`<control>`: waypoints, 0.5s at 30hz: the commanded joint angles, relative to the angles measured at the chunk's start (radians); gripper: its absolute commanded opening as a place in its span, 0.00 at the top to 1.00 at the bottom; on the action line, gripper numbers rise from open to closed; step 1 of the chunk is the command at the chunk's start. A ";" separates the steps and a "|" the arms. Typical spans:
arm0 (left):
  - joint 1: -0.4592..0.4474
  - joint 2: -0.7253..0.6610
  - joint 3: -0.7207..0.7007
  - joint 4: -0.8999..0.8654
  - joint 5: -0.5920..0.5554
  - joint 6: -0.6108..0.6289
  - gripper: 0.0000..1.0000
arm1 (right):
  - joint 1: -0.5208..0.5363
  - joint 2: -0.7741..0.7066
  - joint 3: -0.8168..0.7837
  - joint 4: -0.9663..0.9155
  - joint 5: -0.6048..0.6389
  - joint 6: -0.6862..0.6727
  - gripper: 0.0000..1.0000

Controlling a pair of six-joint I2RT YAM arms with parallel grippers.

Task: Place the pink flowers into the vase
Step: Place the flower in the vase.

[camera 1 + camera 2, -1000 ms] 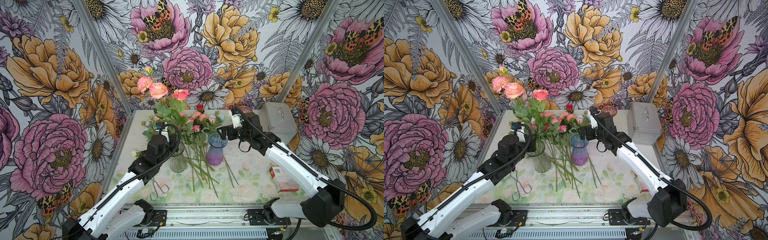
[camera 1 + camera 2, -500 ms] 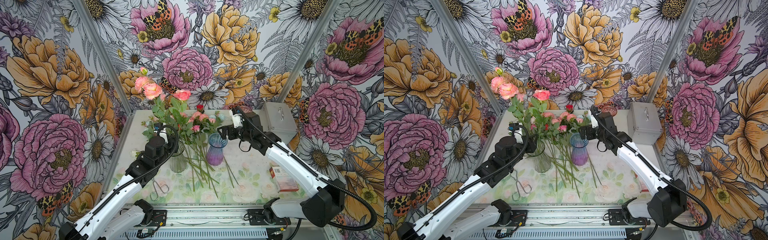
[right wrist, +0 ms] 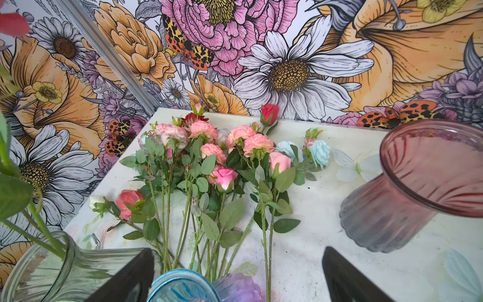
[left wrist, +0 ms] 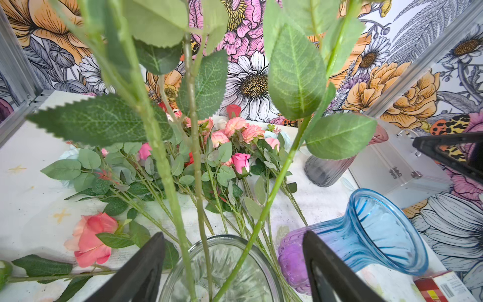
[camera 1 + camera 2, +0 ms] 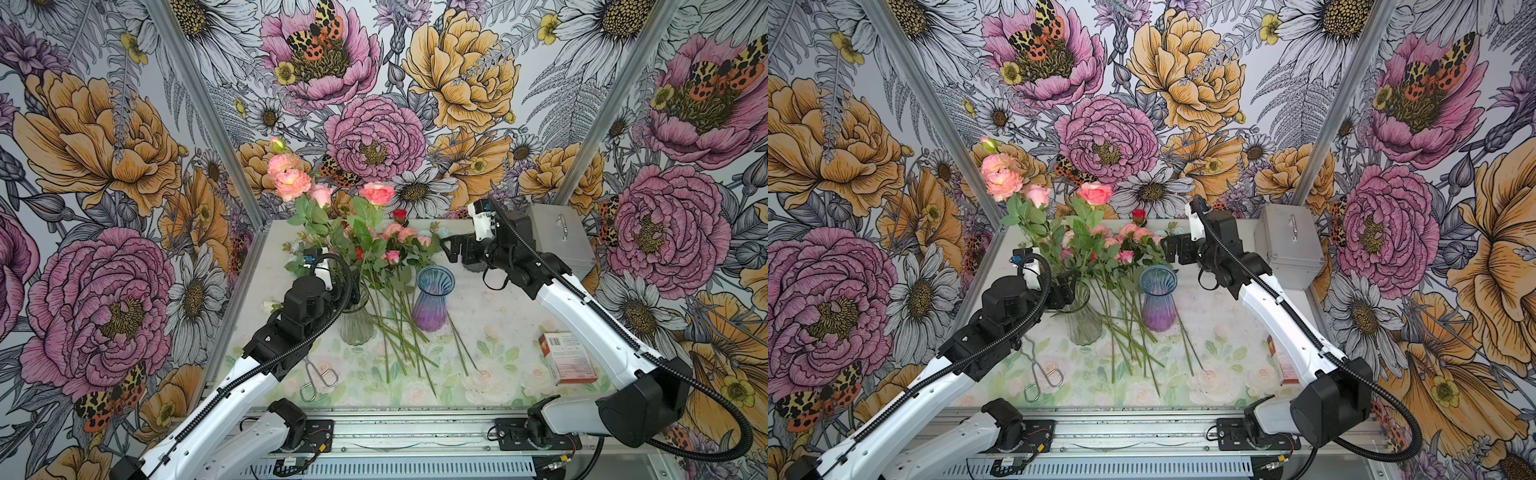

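Note:
A clear glass vase (image 5: 356, 320) (image 5: 1084, 320) stands left of the table's middle. Three pink flowers (image 5: 291, 183) (image 5: 1094, 193) stand in it, blooms high against the back wall. My left gripper (image 5: 353, 286) (image 4: 232, 234) is open just above the vase rim (image 4: 251, 241). The green stems (image 4: 193, 157) rise between its fingers, touching neither. More pink flowers (image 5: 395, 245) (image 3: 209, 151) lie in a heap behind the vases. One pink rose (image 4: 91, 238) lies apart from them. My right gripper (image 5: 451, 249) (image 3: 238, 249) hangs open and empty near the heap's right end.
A blue and purple vase (image 5: 432, 303) (image 4: 366, 235) stands right of the clear one. A pink-grey vase (image 3: 418, 183) is further back. A red rose (image 3: 269, 112) and pale blue blooms (image 3: 320, 153) lie in the heap. Metal tongs (image 5: 318, 376), a metal box (image 5: 561, 237) and a red carton (image 5: 567, 357) sit around.
My left gripper has opened and let go of the stems in the clear vase. Its blooms have swung a little apart. The right arm has risen a little.

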 commanded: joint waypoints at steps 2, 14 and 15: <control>-0.015 -0.006 0.028 -0.013 0.002 0.023 0.16 | -0.032 0.041 0.036 0.006 -0.046 0.032 0.01; -0.034 -0.035 0.031 -0.044 -0.001 0.052 0.11 | -0.077 0.148 0.091 0.006 -0.101 0.043 0.01; -0.036 -0.038 0.033 -0.045 0.001 0.059 0.11 | -0.080 0.159 0.095 0.006 -0.106 0.044 0.01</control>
